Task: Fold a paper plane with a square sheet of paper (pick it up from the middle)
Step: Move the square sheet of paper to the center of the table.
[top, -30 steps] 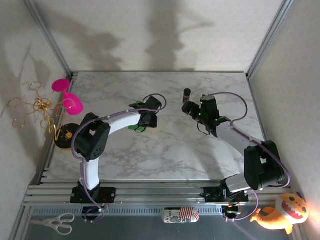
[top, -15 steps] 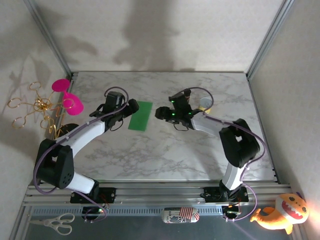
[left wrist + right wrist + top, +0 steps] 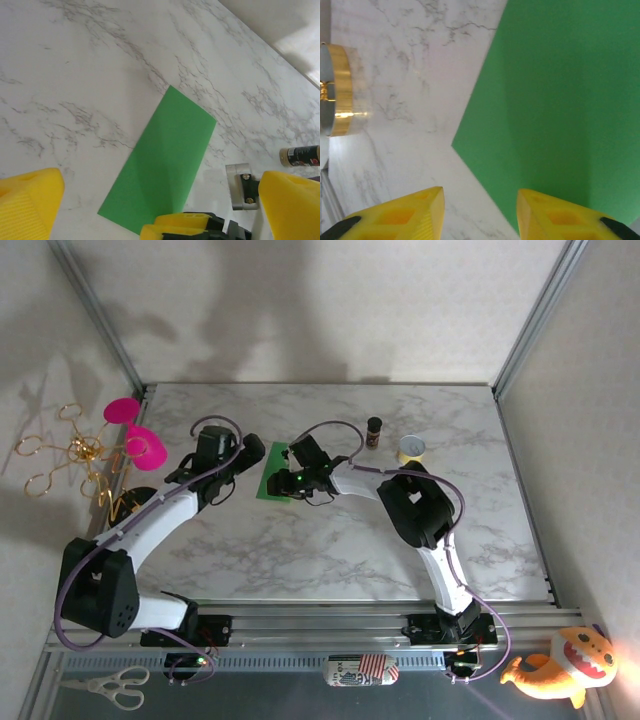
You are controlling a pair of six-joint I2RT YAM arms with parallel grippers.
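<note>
Early stage. The sheet of paper [image 3: 270, 475] lies flat on the counter [image 3: 330, 550], left of the middle and in the far half, well clear of every edge. It shows as a long narrow rectangle rather than a square, so I judge one fold across the middle is done. No pointed nose, no centre crease standing up and no slanted wings can be seen, so nearly all of the plane is left to make. Left end effector [image 3: 247, 454] sits just beside the far end of the sheet's left long edge. Its wrist view shows the yellow fingers [image 3: 30, 200] spread wide and empty, with the green strip lying ahead in the gap between them. Right end effector [image 3: 292, 480] is at the sheet's opposite long edge, toward the near end. In its wrist view the jaws stand partway apart and straddle the paper's border, one finger [image 3: 560, 215] over green and the other over bare marble. Nothing is pinched, and whether the tips touch the paper I cannot tell. A small dark bottle [image 3: 374, 431] and a tape roll [image 3: 411, 449] stand close together, toward the far right.
</note>
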